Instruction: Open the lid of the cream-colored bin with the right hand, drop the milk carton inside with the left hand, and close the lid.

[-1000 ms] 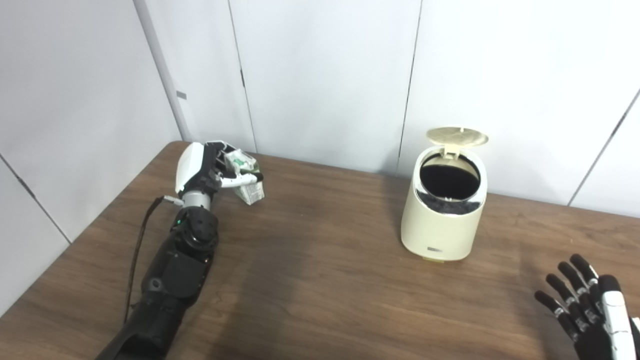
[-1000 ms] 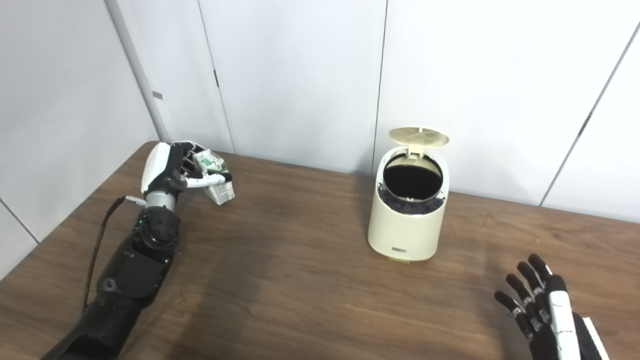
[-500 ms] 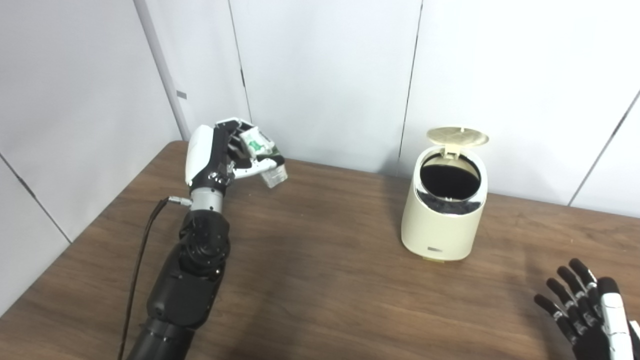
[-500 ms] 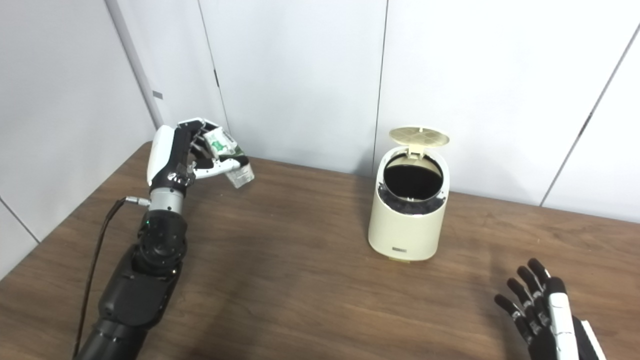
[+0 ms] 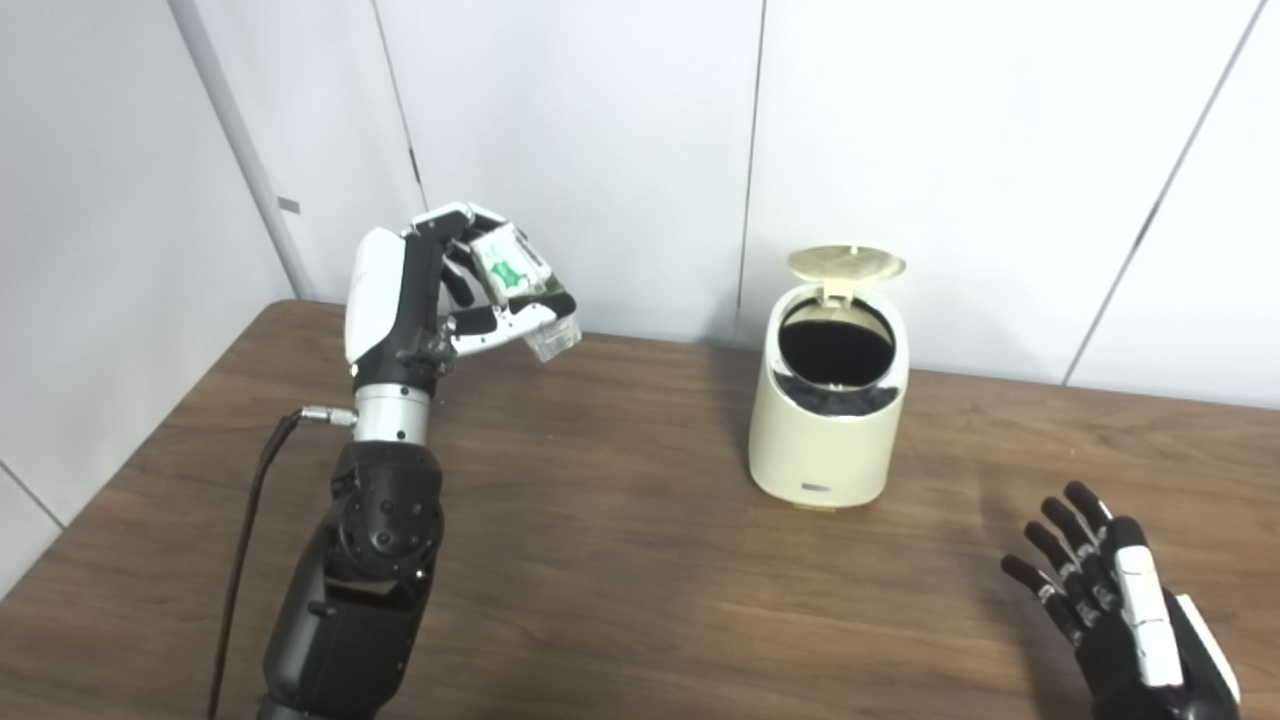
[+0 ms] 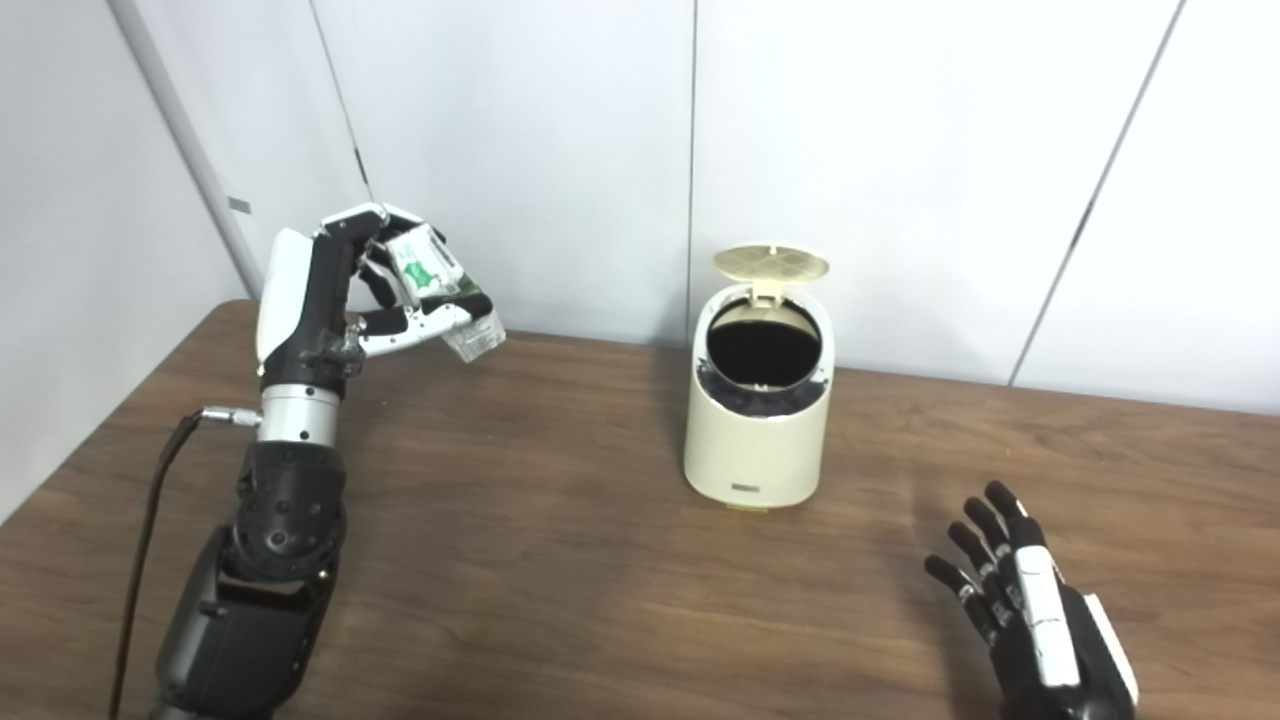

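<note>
At upper left, the left hand (image 5: 420, 300) is gripping the carton (image 5: 525, 295) aloft; the bin (image 5: 828, 400) is standing open at center; the right hand (image 5: 1120, 600), fingers spread, is hovering at lower right.

At the left of the frame, the left hand (image 5: 420, 300) has a glossy white back shell over black-and-white fingers with black tips. Below it sits a brushed metal wrist collar, then a matte black forearm of rounded jointed housings with small screws. A thin dark cable runs from a metal plug at the wrist. At lower right, the right hand (image 5: 1120, 600) is black with a white back plate.
</note>
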Action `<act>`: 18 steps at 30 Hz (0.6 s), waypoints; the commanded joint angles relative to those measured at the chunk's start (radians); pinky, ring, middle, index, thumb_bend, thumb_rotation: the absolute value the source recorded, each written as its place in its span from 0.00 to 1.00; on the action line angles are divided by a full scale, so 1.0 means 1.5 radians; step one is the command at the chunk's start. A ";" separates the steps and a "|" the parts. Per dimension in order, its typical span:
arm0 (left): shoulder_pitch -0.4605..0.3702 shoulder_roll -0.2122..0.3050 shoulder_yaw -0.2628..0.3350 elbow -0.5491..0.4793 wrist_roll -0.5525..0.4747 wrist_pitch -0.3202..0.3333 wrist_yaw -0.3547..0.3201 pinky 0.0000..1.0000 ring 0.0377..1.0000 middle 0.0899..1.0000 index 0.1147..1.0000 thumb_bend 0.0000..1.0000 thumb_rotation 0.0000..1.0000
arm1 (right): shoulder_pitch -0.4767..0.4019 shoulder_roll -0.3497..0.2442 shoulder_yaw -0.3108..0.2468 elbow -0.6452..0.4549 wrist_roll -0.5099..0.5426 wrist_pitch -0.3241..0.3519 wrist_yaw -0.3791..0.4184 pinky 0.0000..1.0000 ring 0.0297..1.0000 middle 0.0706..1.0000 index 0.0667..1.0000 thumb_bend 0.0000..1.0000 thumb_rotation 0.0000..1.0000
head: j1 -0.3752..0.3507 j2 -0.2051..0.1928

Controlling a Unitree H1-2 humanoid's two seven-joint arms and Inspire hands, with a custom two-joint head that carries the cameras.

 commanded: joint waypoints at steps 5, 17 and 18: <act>-0.048 -0.015 -0.025 -0.040 0.041 -0.038 -0.005 0.29 0.38 0.45 0.45 0.47 0.00 | -0.013 0.007 0.007 -0.018 -0.017 -0.038 -0.004 0.81 0.93 0.95 0.95 0.50 0.86 | -0.034 -0.002; -0.070 -0.082 -0.074 -0.030 0.055 -0.076 -0.012 0.32 0.39 0.47 0.42 0.47 0.00 | -0.012 0.024 0.018 -0.004 -0.029 -0.063 -0.007 0.78 0.93 0.95 0.95 0.51 0.84 | -0.071 -0.010; -0.072 -0.089 -0.078 -0.023 0.061 -0.083 -0.007 0.32 0.39 0.47 0.42 0.47 0.00 | -0.012 0.026 0.019 -0.004 -0.030 -0.062 -0.008 0.79 0.92 0.95 0.95 0.52 0.84 | -0.071 -0.013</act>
